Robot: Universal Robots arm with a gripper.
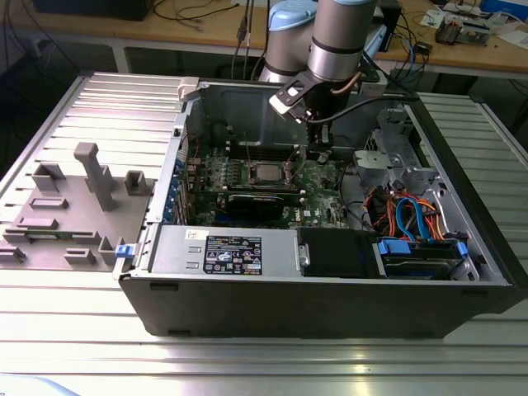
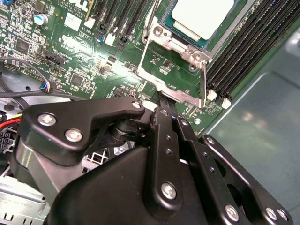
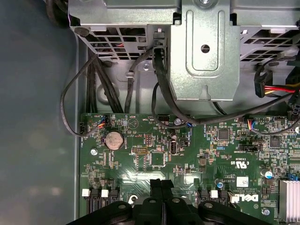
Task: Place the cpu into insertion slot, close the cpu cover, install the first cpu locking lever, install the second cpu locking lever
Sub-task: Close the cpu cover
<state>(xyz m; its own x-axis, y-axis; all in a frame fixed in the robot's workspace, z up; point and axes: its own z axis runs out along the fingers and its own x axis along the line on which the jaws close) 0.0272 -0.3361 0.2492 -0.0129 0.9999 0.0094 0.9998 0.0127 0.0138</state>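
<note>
Already seated: the cpu [image 1: 266, 173] lay in the insertion slot [image 1: 246, 174], and the gripper [image 1: 318, 155] was clenched close by.
Exterior view: chip at mid-frame, gripper just to the exterior view's right. Second wrist view: fingers [image 2: 161, 122] pressed together, apparently empty, near the socket's metal frame. First wrist view: shut tips over the motherboard [image 3: 187, 159]. The chip looked light, stiff and fragile, best held by its edges.

- A silver metal table [image 1: 74, 330], ribbed with long grooves running across it, carries everything.
- A dark computer case [image 1: 330, 305] lies on its side on the table, toward the exterior view's right, with its open face turned up.
- A grey fixture plate [image 1: 74, 227] lies flat on the table at the exterior view's left, just beside the case. Several upright blocks and one taller post rise from it.
</note>
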